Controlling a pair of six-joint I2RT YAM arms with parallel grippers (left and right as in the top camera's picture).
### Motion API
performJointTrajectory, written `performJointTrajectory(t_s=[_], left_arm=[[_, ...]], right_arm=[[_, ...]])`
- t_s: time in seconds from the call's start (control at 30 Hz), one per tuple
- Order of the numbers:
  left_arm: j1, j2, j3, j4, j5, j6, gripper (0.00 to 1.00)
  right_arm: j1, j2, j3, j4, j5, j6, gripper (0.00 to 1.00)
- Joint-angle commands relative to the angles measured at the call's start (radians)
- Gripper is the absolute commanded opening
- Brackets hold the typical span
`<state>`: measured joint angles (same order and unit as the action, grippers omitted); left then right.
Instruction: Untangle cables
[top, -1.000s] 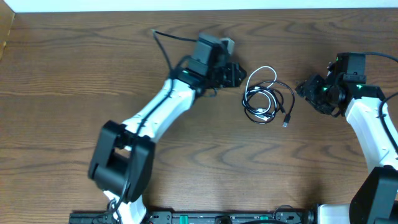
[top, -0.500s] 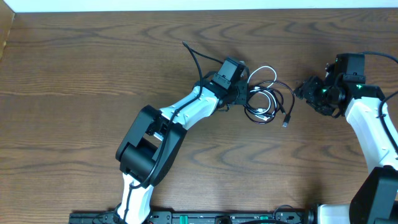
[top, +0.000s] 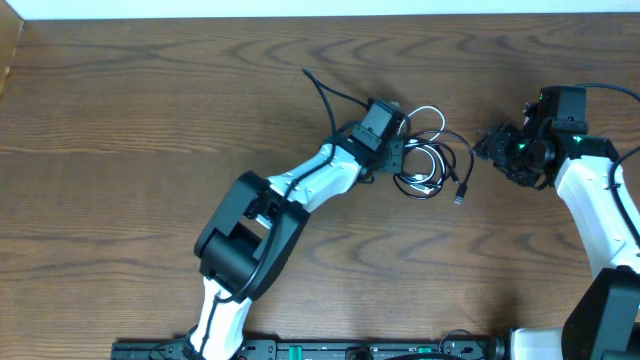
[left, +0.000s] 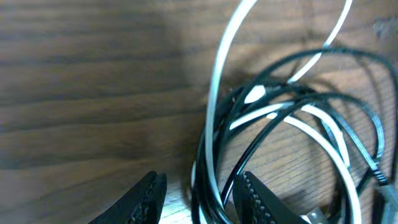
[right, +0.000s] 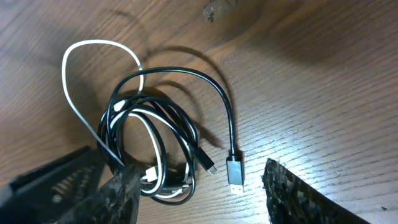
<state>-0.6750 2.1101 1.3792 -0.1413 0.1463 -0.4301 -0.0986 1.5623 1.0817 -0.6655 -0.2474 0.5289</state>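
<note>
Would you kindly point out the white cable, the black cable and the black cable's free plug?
white cable (right: 99, 42), right wrist view, top of its large loop.
black cable (right: 234, 134), right wrist view, the stretch leading down to its plug.
plug (right: 234, 175), right wrist view, middle of its body.

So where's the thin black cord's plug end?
Overhead, the plug end lies on the wooden table just right of the tangled black and white cords, toward the right gripper.
</note>
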Motion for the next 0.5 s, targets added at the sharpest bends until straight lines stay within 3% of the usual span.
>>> performJointTrajectory(t_s=[0.0,0.23,0.3,0.47], left_arm=[[-0.012,0.053,-0.01,0.004,-0.032,0.03,0.38],[-0.012,0.073,-0.01,0.0,-0.032,0.03,0.24],[-0.012,0.073,-0.01,0.0,-0.031,0.03,0.08],[0.007,0.046,0.003,-0.003,0.031,0.033,0.07]], right_arm=[[0.001,-0.008,0.001,-0.005,0.01,-0.023,0.59],[0.001,-0.008,0.001,-0.01,0.01,-0.03,0.59],[0.001,-0.008,0.001,-0.011,0.009,-0.029,0.59],[0.006,-0.008,0.001,-0.008,-0.004,-0.039,0.59]])
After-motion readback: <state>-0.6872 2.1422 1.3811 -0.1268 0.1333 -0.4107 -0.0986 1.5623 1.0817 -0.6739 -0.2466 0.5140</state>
